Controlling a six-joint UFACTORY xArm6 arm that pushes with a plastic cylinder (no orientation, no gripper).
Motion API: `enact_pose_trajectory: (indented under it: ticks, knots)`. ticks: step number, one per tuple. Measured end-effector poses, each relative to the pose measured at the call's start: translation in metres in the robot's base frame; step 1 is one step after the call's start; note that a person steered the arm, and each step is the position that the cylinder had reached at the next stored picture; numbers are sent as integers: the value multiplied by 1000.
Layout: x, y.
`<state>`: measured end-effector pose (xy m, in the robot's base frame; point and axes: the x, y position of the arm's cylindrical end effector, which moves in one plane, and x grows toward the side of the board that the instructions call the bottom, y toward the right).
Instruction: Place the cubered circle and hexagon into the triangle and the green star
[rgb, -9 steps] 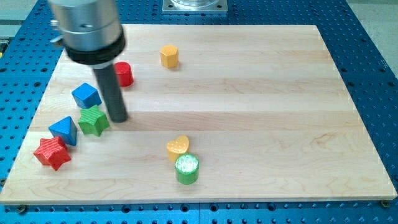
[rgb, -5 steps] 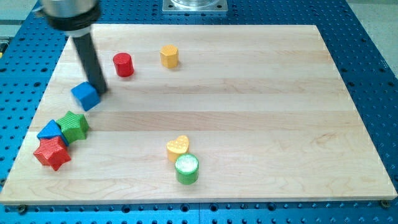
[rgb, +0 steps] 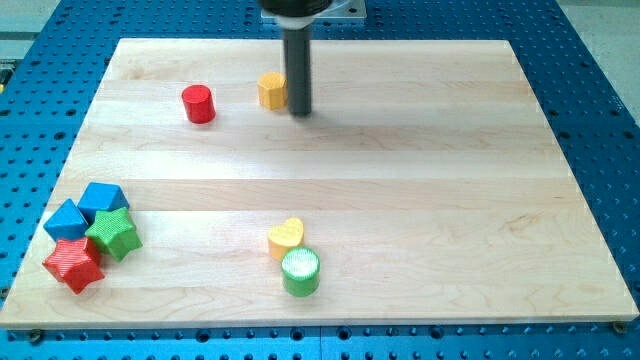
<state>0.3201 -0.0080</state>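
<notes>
Blue perforated metal is framing a pale wooden worktop (rgb: 400, 180) on every side. Near the board's top edge, the dark rod is standing upright, and my tip (rgb: 300, 112) is resting just to the view's right of the yellow hexagon (rgb: 271, 90), close beside it if not touching. No claw is showing at all, only that plain rod, so nothing is being gripped. The red cylinder (rgb: 198, 104) is sitting to the hexagon's left, a little apart from it.

Down in the bottom-left corner, four blocks are huddling together: a blue cube (rgb: 102, 199), a blue triangle (rgb: 66, 219), a green star (rgb: 113, 234) and a red star (rgb: 73, 264), each pressing against its neighbours.

Toward the bottom edge, near the middle, a yellow heart (rgb: 285, 236) is lying against a green cylinder (rgb: 300, 271).
</notes>
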Motion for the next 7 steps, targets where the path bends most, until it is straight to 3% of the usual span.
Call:
enact_pose_trajectory:
  ticks: [1, 2, 3, 4, 5, 7]
  knots:
    - [-8, -27]
    - [3, -97]
    - [-39, -75]
    - [-30, -123]
    - [7, -158]
    - [127, -171]
